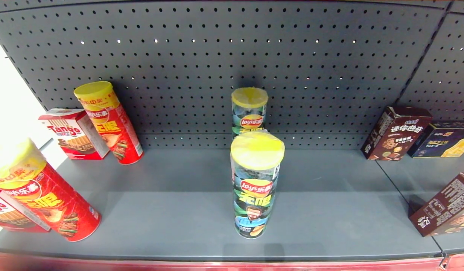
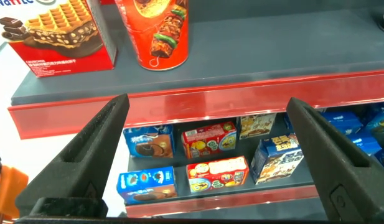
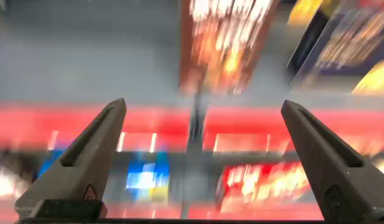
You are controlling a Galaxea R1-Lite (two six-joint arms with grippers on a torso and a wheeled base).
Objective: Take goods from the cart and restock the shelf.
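From my feed, the grey shelf (image 1: 329, 210) carries a front green can (image 1: 255, 188) upright at its middle, with a rear green can (image 1: 249, 113) just behind it. At the left, a back red can (image 1: 109, 122) stands beside a wafer box (image 1: 73, 133), and a front red can (image 1: 47, 195) stands nearer the edge. At the right sit brown boxes (image 1: 395, 132).

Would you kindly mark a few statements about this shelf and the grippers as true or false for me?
1. The front green chip can and the rear green chip can stand upright on the shelf, one behind the other. True.
2. The red chip cans stand at the shelf's right end. False: the red chip cans stand at its left end.
3. The left gripper has its jaws open, holding nothing. True.
4. The right gripper holds a can. False: its jaws are open and empty.
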